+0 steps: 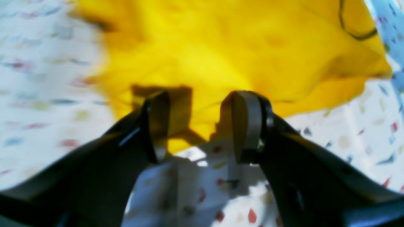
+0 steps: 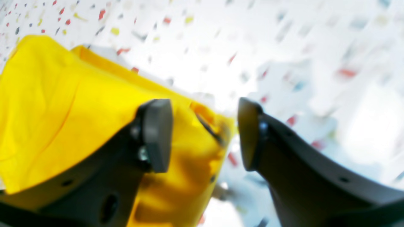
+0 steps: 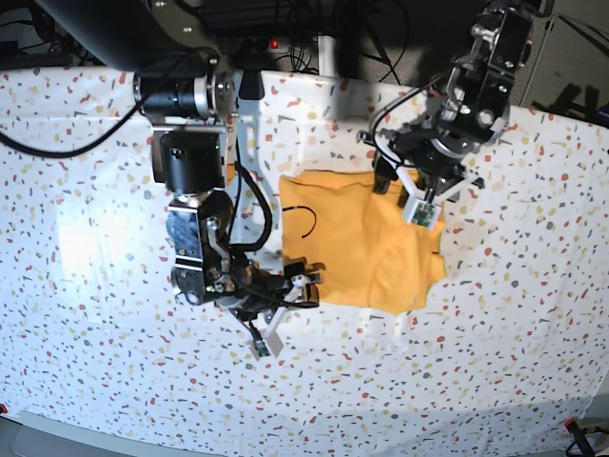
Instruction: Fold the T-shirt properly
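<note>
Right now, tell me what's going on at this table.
A two-armed robot is working on a yellow T-shirt lying partly folded on a speckled tablecloth. The left gripper is open over one edge of the shirt, with fabric just beyond its fingertips. The right gripper is also open, at another edge, with nothing clamped between its pads. Neither arm holds the shirt at this moment.

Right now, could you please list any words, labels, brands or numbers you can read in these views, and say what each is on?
None can be read.
T-shirt: only thin black curved marks, no lettering.
Tablecloth: coloured speckles, no text.
Left gripper and right gripper: no legible marking; both wrist views are blurred.
</note>
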{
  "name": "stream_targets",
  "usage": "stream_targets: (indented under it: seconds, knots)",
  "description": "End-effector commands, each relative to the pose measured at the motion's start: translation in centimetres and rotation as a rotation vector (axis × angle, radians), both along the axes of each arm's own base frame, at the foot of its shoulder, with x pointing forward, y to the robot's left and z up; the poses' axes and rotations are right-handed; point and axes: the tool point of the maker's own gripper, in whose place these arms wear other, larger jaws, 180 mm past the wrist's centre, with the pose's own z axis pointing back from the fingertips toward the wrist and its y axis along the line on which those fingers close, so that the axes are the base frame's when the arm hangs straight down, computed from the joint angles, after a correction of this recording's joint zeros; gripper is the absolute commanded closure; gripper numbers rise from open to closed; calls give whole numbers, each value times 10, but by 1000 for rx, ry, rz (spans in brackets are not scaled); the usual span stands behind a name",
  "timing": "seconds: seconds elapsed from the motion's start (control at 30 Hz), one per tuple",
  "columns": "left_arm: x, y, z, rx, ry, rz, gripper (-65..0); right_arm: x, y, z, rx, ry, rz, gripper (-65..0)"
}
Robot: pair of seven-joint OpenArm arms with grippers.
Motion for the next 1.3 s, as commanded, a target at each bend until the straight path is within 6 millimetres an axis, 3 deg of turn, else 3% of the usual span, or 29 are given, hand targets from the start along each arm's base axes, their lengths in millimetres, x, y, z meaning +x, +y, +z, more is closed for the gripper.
stream_targets:
  seconds: [0.0,0.1,0.17,0.4,0.6,0.8,1.1,1.27]
  knots:
    - [10,3,-1,13,-15,12,-305,9,2,15,28,-35,1,-288]
    - [14,11,-27,82,40,23,-305,-8,-3,-3,38,41,1,-288]
    - [20,19,-31,120,45,24,-305,-19,-6,-12,47,98,3,-288]
    - [50,65,-13,298,-62,15,-305,-70,-1,-25,200,268,26,-288]
    - [70,89,5,352,-121,20,-305,-116,4,-8,260,233,59,-288]
    - [82,81,18,299,-174,18,-305,-158,11,20,315,178,102,-288]
    - [88,63,25,212,-172,-32,-305,-170,18,24,312,168,126,-288]
    - [84,50,25,169,-166,-94,-305,-182,44,25,305,182,217,-288]
